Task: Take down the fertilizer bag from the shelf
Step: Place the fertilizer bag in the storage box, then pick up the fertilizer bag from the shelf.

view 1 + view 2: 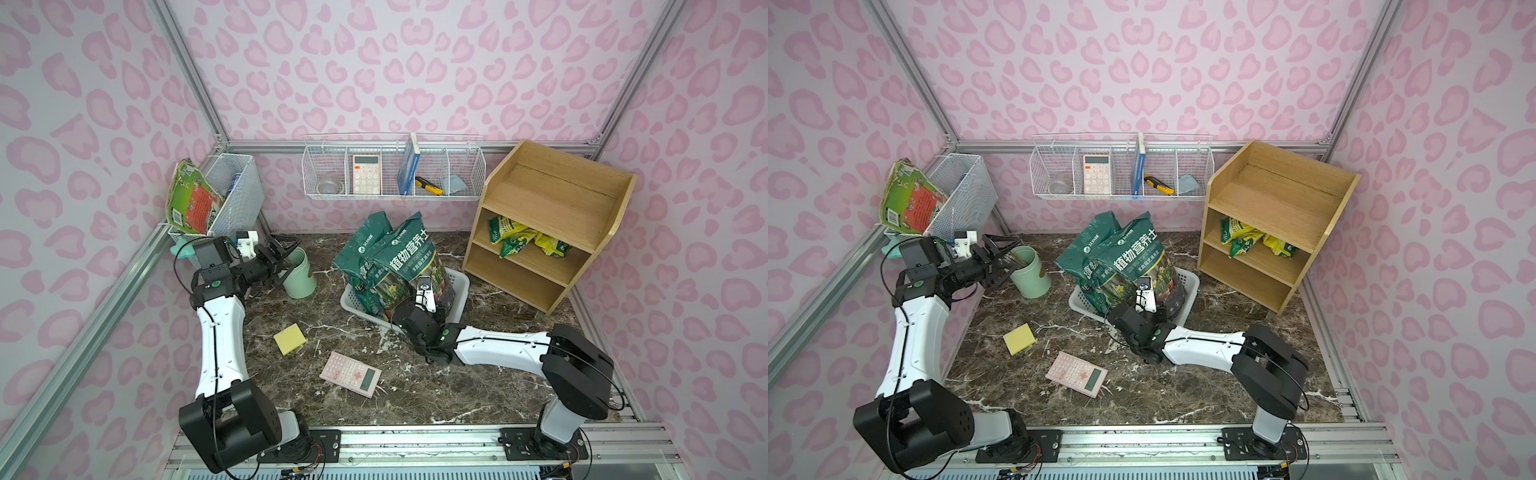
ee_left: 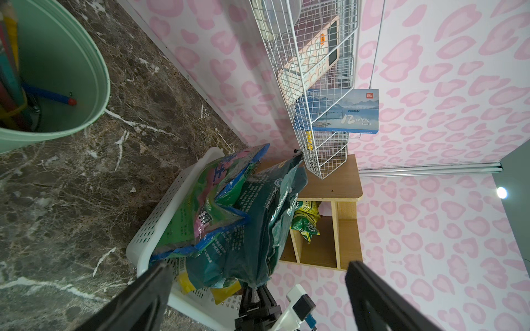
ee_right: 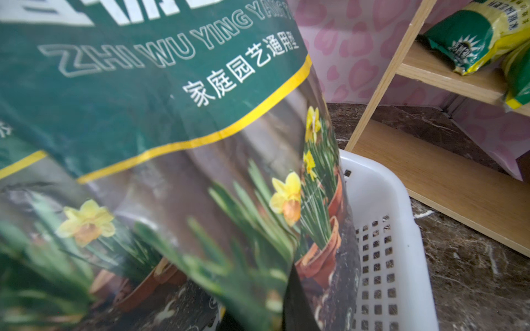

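Fertilizer bags (image 1: 528, 241), yellow and green, lie in a loose pile on the middle tier of the shelf (image 1: 552, 199). One corner of the pile reaches a little over the front edge of that tier. In both top views the shelf stands on the desk (image 1: 415, 395) at about 2 o'clock, with its back near the rear wall.

At 8 o'clock from the shelf, just beside its lower corner, sits a white basket (image 1: 461, 282). Two large dark green bags lean upright in it. The front one is a soil bag (image 1: 409, 257) with daffodils printed on it.

The right end effector (image 2: 256, 289) is at the 6 o'clock side of the basket. Its jaws are almost closed, and in the left wrist view they pinch the lower edge of the soil bag.

The left end effector (image 1: 289, 259) hovers at 10 o'clock of the desk, well apart from the shelf. Its jaws are spread wide and hold nothing. It is just beside the rim of a mint green bucket (image 1: 301, 274).

A yellow pad (image 1: 289, 338) lies at 8 o'clock from the basket, and a pink calculator (image 1: 351, 374) lies at about 6 o'clock from it.
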`<state>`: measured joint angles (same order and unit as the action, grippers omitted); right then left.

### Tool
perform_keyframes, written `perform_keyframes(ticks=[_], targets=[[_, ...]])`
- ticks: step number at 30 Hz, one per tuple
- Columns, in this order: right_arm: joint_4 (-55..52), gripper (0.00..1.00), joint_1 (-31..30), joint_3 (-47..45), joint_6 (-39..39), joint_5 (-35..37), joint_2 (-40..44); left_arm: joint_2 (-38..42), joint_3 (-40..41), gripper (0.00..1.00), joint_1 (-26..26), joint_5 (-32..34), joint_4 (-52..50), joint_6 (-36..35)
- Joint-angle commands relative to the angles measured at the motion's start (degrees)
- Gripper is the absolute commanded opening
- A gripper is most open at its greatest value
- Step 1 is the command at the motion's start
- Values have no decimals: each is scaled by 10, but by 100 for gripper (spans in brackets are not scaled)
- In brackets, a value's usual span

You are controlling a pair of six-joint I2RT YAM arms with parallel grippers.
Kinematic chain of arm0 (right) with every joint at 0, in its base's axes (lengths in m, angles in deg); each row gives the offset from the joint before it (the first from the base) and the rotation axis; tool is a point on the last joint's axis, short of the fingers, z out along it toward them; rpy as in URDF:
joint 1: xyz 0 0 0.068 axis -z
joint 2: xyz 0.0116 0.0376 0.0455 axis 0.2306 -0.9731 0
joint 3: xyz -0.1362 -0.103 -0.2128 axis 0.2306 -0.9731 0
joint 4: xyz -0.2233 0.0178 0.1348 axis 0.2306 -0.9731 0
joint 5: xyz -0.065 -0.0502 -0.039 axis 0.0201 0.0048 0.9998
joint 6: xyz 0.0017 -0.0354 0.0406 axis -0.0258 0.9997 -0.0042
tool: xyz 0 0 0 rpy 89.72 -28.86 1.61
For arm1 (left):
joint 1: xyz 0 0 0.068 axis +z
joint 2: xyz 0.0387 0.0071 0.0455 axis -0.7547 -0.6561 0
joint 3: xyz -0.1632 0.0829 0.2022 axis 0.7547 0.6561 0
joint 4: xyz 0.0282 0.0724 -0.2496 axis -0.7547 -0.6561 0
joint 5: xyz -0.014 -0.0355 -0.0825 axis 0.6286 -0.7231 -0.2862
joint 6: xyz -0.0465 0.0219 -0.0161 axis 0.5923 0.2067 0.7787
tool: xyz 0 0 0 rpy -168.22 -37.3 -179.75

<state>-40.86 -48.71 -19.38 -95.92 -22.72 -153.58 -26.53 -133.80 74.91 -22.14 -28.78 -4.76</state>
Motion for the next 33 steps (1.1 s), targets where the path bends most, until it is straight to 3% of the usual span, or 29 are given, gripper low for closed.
perform_keyframes(ticks=[1, 4, 9, 13, 22, 27, 31, 33], targets=[[34, 15, -4, 28, -5, -54, -21, 2, 0, 99, 0, -8, 10, -6], [19, 26, -6, 39, -6, -50, -30, 2, -1, 99, 0, -8, 10, -6], [17, 72, -15, 39, 5, -49, 2, 2, 0, 99, 0, -7, 11, -6], [52, 88, -35, 19, 51, -36, 60, 1, 0, 99, 0, -7, 10, -6], [139, 96, -14, -56, 182, 46, 225, -1, -3, 99, 1, -6, 9, -7], [60, 94, 128, -102, 78, -62, 319, 0, -4, 99, 2, -6, 9, -6], [-36, 84, 255, -62, 20, -185, 301, 1, -1, 99, 1, -6, 8, -6], [-80, 82, 275, -26, 24, -168, 272, 0, -2, 99, 1, -6, 9, -6]])
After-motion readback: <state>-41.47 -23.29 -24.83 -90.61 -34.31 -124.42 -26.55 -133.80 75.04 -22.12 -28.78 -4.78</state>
